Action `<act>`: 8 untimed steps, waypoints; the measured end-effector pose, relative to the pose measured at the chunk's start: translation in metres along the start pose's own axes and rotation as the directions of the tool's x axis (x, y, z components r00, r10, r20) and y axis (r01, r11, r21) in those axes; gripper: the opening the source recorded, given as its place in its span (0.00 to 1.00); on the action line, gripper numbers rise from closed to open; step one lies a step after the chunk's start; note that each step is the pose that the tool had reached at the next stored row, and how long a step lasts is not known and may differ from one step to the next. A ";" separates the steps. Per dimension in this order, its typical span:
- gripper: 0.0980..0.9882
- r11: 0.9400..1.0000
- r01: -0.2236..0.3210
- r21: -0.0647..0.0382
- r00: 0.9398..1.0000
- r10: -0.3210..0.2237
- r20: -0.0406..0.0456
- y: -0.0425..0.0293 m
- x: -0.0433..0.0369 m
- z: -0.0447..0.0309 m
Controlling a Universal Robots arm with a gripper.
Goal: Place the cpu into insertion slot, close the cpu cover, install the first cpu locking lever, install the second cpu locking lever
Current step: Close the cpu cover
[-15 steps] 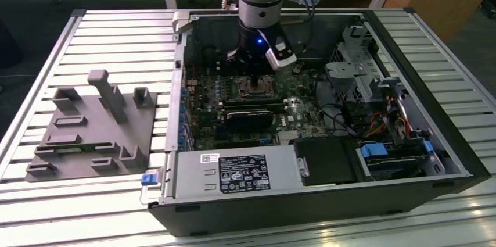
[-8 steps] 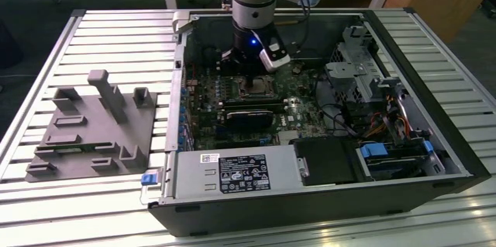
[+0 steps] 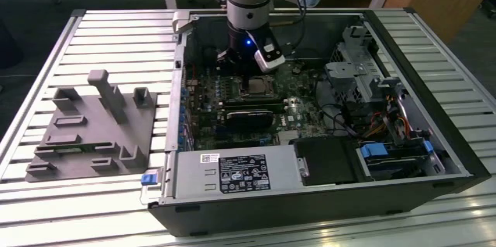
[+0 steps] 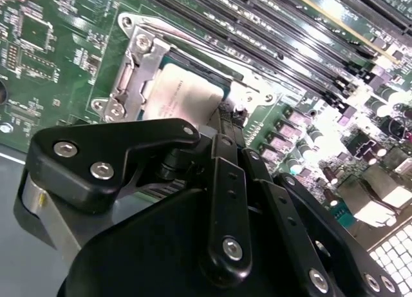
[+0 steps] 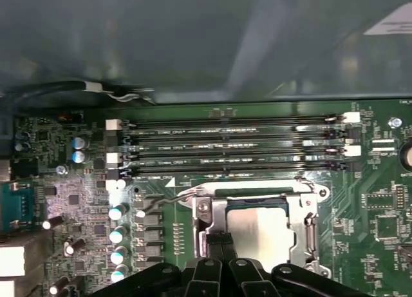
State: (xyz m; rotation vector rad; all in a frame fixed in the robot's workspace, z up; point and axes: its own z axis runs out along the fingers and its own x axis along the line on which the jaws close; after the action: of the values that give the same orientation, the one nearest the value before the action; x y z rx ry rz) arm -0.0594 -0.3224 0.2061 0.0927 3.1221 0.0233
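Presently the gripper (image 5: 220,238) is seen with its two fingers (image 5: 213,247) pressed together, the tips lowered to the edge of the socket on the motherboard (image 5: 380,226). The cpu (image 5: 264,227) is seated in that socket just beside the tips, and the cpu cover (image 5: 205,212) is laid flat around it. Memory slots (image 5: 225,149) are set beyond the socket, farther from the pincer.

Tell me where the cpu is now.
In the first wrist view the cpu lies in the motherboard socket, framed by the cpu cover, beside the memory slots.
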 end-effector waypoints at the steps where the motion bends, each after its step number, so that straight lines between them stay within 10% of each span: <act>1: 0.01 1.000 0.000 -0.002 1.000 0.000 0.000 -0.0001 0.0008 0.0002; 8: 0.01 1.000 0.000 -0.010 1.000 0.000 -0.001 -0.0005 0.0021 0.0047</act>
State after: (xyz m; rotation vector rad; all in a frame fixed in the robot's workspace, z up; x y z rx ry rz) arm -0.0615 -0.3227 0.2013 0.0929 3.1221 0.0394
